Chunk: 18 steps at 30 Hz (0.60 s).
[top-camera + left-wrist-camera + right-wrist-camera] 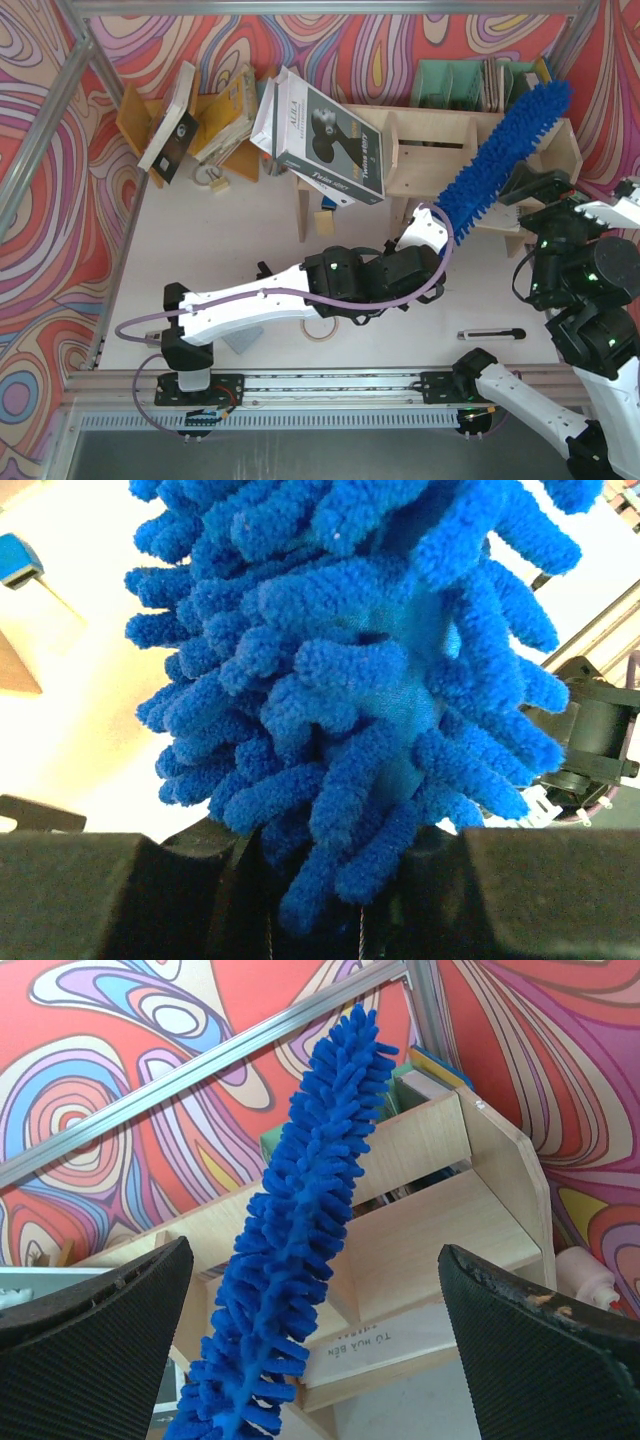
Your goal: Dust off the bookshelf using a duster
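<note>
Down at the left hand (305, 865), the grip is clenched tight on the near end of the duster (500, 150). Blue fluff bulges out between the two black fingers (90, 890), and the handle is buried, so how much of it is caught I can't say.

Out from that grip, the duster slants up and away to the right, crossing the right-hand end of the bookshelf (430, 160). Its tip pokes past the far top corner, near the green file holder (450, 82). Whether the fluff is actually pressing on wood is hard to call from these angles.

Over to the right hand (535, 188): fingers spread wide, holding nothing, hovering just beside the shelf's right end. Its camera looks up at the duster running across the compartments.

My read is that the right-hand section is the step in hand. To do it well, bring the fluff down until it flattens lightly on the top board. Then draw it along the board's length so the side of the fluff does the work, not the tip. After that, angle it into each compartment.

With the grip so far back, the duster is a long lever, so slow strokes should stop it twisting in the fingers. Watch the big book (330, 140) tilted over the shelf's left end, because a wide swing could topple it.

Further out on the worktop (240, 230), a roll of tape (320, 332) and a pen (490, 333) lie near the arms, well apart from the shelf.
</note>
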Each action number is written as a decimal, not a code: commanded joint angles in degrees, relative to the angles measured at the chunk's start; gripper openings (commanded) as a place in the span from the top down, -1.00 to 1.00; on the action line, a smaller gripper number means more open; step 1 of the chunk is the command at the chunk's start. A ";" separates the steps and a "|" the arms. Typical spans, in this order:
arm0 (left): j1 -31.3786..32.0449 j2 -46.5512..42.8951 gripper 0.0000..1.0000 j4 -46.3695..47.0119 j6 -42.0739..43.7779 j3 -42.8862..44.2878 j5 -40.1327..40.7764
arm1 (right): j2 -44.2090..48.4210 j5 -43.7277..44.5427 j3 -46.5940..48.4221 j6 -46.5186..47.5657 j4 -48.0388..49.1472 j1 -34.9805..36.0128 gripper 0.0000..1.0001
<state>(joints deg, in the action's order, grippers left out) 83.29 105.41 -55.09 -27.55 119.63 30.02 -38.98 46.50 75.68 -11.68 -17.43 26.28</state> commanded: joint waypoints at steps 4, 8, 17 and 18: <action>-0.40 0.10 1.00 6.00 3.93 -1.46 -3.56 | -0.45 0.09 3.27 1.46 1.74 0.08 -0.97; -1.08 1.06 1.00 6.88 4.73 -1.59 -6.31 | -0.68 -0.25 4.34 1.89 1.74 0.12 -0.98; -0.92 0.88 1.00 5.37 8.69 -5.06 -11.38 | -1.49 -0.24 5.23 2.80 1.99 0.11 -0.97; -0.79 0.32 1.00 5.46 9.00 -6.72 -11.44 | -1.57 -0.21 5.00 2.86 2.08 0.10 -0.97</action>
<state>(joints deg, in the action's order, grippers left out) 82.28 107.28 -51.16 -21.15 117.19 19.86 -39.64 46.46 79.92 -10.24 -17.37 26.28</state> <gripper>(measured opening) 0.343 0.987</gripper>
